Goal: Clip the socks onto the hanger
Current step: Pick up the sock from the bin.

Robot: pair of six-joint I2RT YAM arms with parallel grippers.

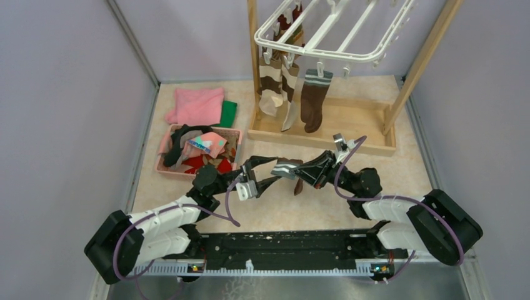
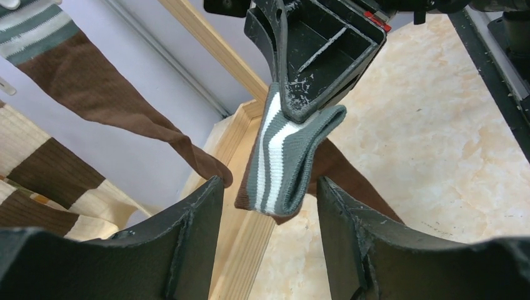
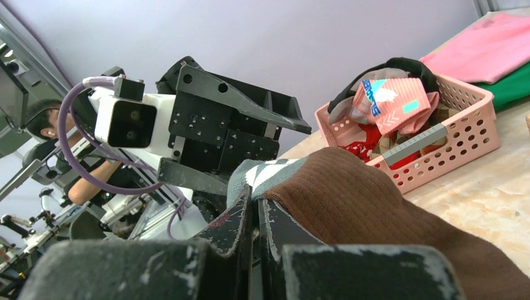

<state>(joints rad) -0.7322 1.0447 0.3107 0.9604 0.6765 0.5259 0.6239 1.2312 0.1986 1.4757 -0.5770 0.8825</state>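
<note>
My right gripper is shut on a dark brown sock and holds it above the table by its grey-and-white striped cuff. My left gripper is open. The cuff's free end hangs between its fingers with a gap on both sides. In the top view the two grippers meet at mid-table, the left gripper beside the right gripper. The white hanger hangs at the back. A brown-and-cream striped sock and a dark brown sock are clipped under it.
A pink basket at the left holds several more socks. Behind it lie a folded pink cloth and a green cloth. The wooden frame's base lies just beyond the grippers. Grey walls close in both sides.
</note>
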